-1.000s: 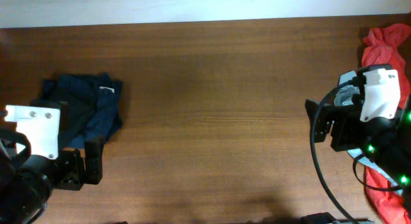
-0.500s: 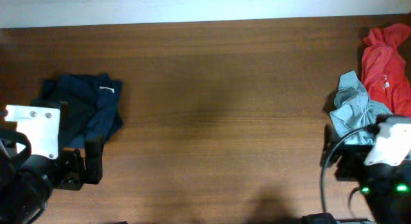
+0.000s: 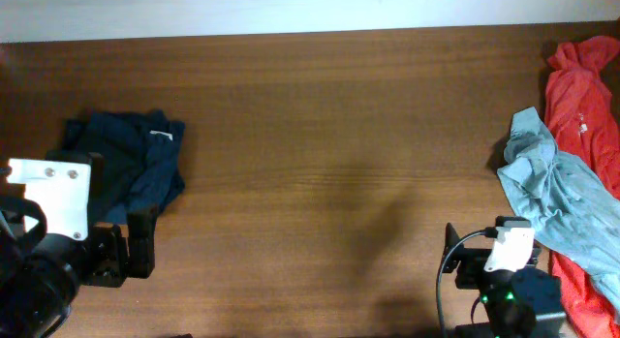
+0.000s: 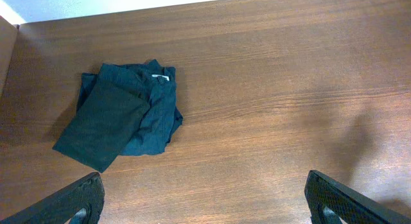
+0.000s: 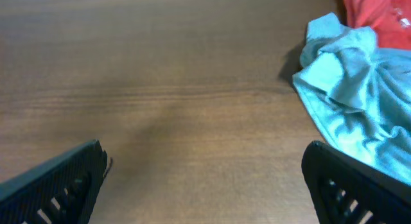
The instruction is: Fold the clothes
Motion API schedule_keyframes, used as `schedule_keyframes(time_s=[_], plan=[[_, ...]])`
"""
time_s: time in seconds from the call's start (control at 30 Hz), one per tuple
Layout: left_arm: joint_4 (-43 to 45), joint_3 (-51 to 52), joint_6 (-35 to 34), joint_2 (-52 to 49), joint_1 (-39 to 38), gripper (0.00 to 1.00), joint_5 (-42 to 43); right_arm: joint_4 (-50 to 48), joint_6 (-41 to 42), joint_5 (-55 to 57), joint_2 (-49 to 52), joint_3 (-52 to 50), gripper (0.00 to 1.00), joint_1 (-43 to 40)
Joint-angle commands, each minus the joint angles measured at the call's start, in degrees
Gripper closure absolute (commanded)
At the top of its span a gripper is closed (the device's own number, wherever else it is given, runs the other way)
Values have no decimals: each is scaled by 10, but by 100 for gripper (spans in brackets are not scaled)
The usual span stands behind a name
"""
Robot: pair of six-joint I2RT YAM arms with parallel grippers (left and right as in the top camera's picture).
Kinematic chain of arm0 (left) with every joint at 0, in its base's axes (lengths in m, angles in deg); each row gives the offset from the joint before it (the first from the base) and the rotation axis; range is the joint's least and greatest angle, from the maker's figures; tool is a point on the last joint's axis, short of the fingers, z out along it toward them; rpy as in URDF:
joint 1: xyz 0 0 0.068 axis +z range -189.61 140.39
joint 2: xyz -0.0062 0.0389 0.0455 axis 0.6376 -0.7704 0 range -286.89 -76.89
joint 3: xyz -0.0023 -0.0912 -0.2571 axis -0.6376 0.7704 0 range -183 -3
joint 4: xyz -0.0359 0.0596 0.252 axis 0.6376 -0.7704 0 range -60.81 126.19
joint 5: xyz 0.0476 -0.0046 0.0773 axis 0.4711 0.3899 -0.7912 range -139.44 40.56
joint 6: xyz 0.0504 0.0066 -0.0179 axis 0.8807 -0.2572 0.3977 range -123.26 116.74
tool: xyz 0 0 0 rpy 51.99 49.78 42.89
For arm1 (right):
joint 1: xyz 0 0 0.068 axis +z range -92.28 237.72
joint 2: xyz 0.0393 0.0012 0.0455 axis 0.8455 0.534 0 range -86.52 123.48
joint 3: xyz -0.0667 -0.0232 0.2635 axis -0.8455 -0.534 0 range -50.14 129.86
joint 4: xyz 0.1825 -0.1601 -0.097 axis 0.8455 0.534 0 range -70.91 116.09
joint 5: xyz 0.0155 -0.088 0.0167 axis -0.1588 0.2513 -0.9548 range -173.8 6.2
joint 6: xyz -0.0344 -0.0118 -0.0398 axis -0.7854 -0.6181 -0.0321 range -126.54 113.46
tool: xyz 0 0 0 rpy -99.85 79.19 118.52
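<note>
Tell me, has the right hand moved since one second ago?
Yes. The right hand drew back toward the near table edge, off the grey-blue shirt.

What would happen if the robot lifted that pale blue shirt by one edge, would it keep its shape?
Probably not. The pale blue shirt lies crumpled in soft folds, so it would likely droop and hang limp. It looks thin, so it is probably light. One side appears to overlap the red garment, so pulling might drag that along.
</note>
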Motion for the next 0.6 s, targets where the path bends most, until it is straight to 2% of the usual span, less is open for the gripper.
schedule_keyframes(time_s=[0.0, 0.27, 0.57], plan=[[0, 0, 2, 0, -2, 1, 6, -31, 4, -12, -29, -56, 1, -5], [0, 0, 2, 0, -2, 1, 6, -110, 4, -27, -75, -153, 1, -5], [0, 0, 2, 0, -2, 1, 6, -126, 4, -27, -76, -176, 1, -5]])
